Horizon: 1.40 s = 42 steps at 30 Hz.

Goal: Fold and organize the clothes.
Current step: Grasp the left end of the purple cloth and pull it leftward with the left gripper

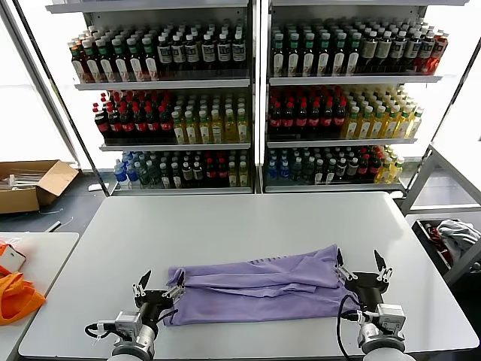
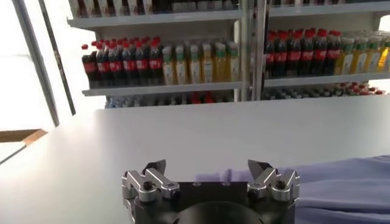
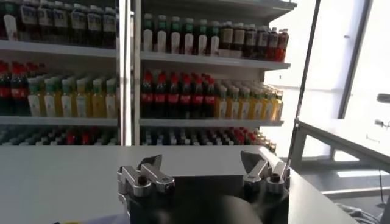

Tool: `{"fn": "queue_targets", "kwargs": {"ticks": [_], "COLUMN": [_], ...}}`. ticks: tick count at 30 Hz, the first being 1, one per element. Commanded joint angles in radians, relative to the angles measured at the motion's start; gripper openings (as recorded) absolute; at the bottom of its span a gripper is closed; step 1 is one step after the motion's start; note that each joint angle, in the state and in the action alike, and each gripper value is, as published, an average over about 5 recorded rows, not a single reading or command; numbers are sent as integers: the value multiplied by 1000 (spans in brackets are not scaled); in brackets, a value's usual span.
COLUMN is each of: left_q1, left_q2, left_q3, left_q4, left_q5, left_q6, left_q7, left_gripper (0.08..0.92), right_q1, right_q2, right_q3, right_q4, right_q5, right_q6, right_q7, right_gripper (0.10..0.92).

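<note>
Lavender T-shirt (image 1: 259, 287) folded into a long band, flat on the white table (image 1: 240, 226) near its front edge. Left gripper (image 1: 159, 284) at the shirt's left end, jaws wide open, holding nothing. Right gripper (image 1: 363, 265) at the right end, jaws also wide apart, empty.

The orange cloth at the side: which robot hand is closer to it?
Left. The left gripper is at the purple T-shirt's end nearest the orange cloth; the right gripper is at the far end.
</note>
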Motion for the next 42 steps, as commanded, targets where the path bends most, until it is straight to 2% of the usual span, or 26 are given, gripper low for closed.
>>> {"fn": "queue_targets", "kwargs": {"ticks": [1,17,20,42], "left_q1": [10,-13,-11,-19], "left_q2": [-43,-42,-40,-32], "left_q3": [-6,-3,-1,-25], "left_q4": [22,114,121,125], "left_q5": [-59,-57,-56,-47], "left_q6": [2,3,5,-27], "left_q7": [-14,-3,-1,18], "left_gripper": [823,821,789,168], "right_q1": [-15,-23,-21,1], "right_q2": [-15,-9,-9,-8], "right_q3": [11,-17,-17,-31], "right_q4": [49,53,49,32], "right_q5": [18,10,10,11], "right_q6": [12,13,13,13], "right_q7": [8,5,6,9], "right_gripper": [822,823,823,823]}}
